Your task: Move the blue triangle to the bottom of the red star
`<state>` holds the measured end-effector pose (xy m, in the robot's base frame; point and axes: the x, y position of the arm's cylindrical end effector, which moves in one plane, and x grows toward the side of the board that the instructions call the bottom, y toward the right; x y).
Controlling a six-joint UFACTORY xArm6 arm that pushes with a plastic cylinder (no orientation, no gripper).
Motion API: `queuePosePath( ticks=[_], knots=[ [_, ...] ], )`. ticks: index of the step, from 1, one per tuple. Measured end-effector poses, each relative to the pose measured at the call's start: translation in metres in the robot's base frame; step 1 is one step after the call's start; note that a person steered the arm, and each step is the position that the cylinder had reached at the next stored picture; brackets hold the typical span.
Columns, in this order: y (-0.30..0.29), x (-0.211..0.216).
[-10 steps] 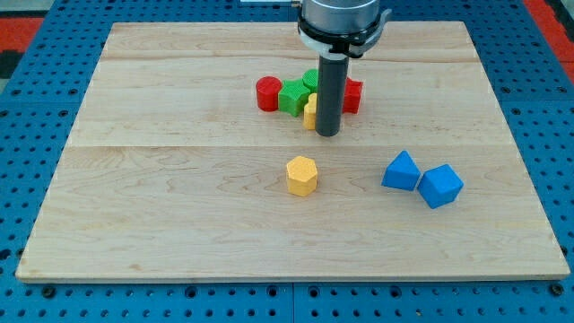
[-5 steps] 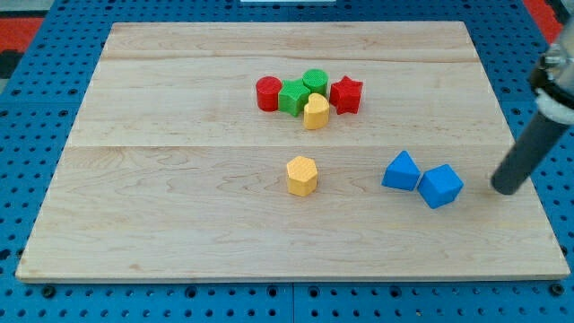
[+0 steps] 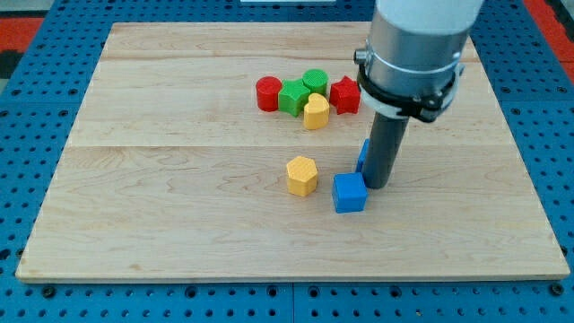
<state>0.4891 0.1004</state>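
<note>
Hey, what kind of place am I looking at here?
Probably a robotics lab bench: a wooden board lies on a blue perforated base, small coloured blocks like the red star sit on it, and my tip stands beside a blue cube.

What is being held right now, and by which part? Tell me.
Nothing is held. My tip only pushes: it stands at the view's right of the blue cube, with the blue triangle mostly hidden behind the rod.
</note>
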Motion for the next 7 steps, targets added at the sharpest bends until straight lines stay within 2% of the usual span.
queuePosePath(
  ticks=[3, 4, 6, 7],
  knots=[
    [0.028, -0.049],
    [0.009, -0.063],
    [-0.005, -0.031],
    [-0.018, -0.048]
  ],
)
